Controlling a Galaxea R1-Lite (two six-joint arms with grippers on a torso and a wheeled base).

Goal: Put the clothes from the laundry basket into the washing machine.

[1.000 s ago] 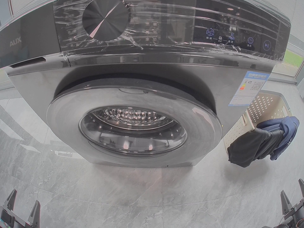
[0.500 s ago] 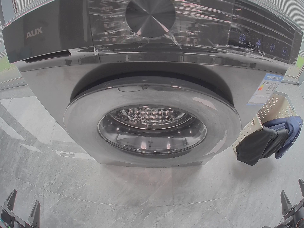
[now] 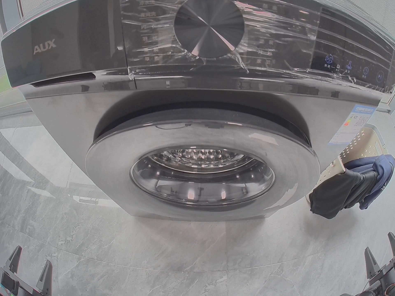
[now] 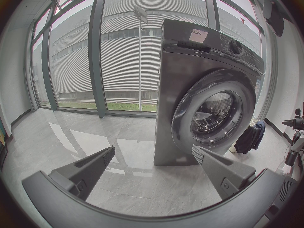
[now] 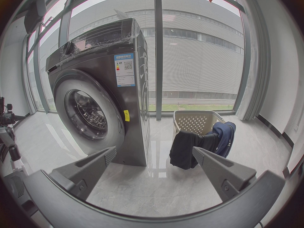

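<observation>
The grey washing machine [image 3: 197,103] stands right in front of me, its round glass door [image 3: 201,177] shut. Beside it on the right sits a beige laundry basket [image 3: 366,144]. A dark garment [image 3: 337,192] and a blue garment [image 3: 380,169] hang over its rim. My left gripper [image 3: 31,264] is low at the near left, open and holding nothing. My right gripper [image 3: 379,247] is low at the near right, also open and holding nothing. In the right wrist view the basket [image 5: 196,121] and dark garment [image 5: 185,151] lie beyond the open right gripper [image 5: 153,149]. The left gripper [image 4: 153,149] faces the machine [image 4: 205,79].
Polished grey floor tiles [image 3: 185,247] stretch between me and the machine, with free room there. Tall windows [image 5: 196,48] stand behind the machine and basket. A white wall [image 5: 278,79] rises to the right of the basket.
The whole head picture has shifted: the camera moved, so the machine now sits more centred and a bit closer. Both grippers stay open in the same places.
</observation>
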